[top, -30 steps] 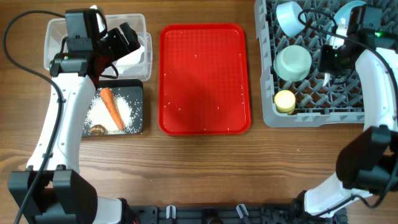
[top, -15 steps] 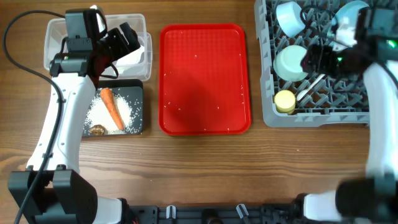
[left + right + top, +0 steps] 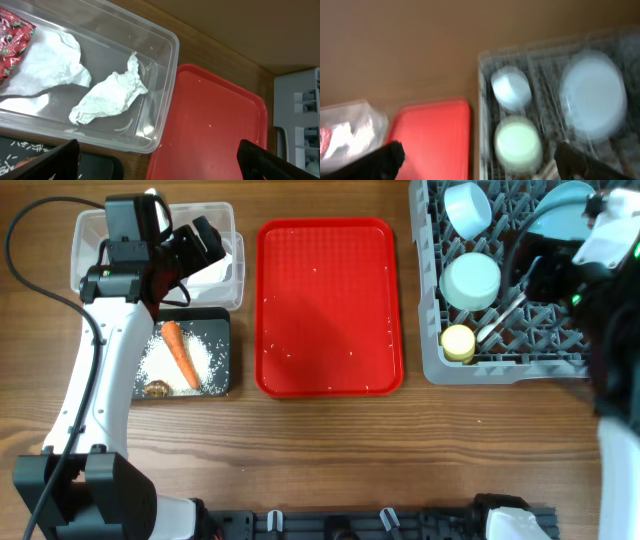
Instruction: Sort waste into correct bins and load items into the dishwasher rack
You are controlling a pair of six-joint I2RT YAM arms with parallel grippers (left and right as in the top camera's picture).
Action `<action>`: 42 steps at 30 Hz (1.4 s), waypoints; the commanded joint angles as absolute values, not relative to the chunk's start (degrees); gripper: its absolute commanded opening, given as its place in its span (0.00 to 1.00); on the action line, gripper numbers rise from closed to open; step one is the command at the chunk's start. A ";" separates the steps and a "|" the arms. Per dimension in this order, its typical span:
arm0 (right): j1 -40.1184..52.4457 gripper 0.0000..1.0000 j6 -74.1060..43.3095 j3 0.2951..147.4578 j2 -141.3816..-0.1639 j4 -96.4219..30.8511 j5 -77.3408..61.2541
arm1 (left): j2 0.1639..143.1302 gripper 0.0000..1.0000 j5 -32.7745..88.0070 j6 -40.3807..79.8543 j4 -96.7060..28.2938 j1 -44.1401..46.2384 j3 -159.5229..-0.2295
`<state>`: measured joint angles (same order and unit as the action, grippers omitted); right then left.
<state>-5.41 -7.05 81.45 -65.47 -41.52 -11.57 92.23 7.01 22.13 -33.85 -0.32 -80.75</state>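
Note:
In the grey dishwasher rack point(image 3: 500, 365) sit a pale blue bowl point(image 3: 465, 208), a mint green bowl point(image 3: 472, 280), a yellow cup point(image 3: 458, 343), a white spoon point(image 3: 503, 318) and a pale blue plate point(image 3: 560, 205). My right gripper point(image 3: 540, 278) is blurred above the rack. In the right wrist view this gripper point(image 3: 485, 162) stands open and empty, high over the mint bowl point(image 3: 518, 142). My left gripper point(image 3: 205, 240) hangs open by the clear tub point(image 3: 228, 255). The left wrist view shows napkins point(image 3: 107, 97) and a red-and-white wrapper point(image 3: 12, 35) in the tub. The carrot point(image 3: 180, 352), rice and a brown lump point(image 3: 155, 388) lie in the black tray point(image 3: 222, 320).
A flat red tray point(image 3: 330, 305) with a few rice grains lies between the bins and the rack. Black cables trail from both arms. Bare wooden table runs along the front edge.
My right gripper has opened and the spoon now lies in the rack. The right arm has risen and swung right, blurring. The left arm has not moved.

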 commanded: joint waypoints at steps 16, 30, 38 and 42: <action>0.58 1.00 -5.96 0.27 -0.19 0.34 -5.08 | 92.40 1.00 6.55 21.23 -33.76 -0.16 -81.23; 0.58 1.00 -6.04 0.30 -0.27 0.34 -4.93 | 92.40 1.00 6.55 21.23 -33.76 -0.16 -81.23; 0.58 1.00 -6.04 0.30 -0.27 0.34 -4.93 | 84.27 1.00 -1.34 21.21 -34.02 1.39 -75.70; 0.58 1.00 -6.07 0.30 -0.27 0.34 -4.93 | 65.17 1.00 -3.31 21.17 -18.74 0.95 -53.36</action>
<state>0.34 -6.13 0.34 -0.95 0.10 -5.89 75.50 -0.34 21.74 -23.59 1.63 -64.58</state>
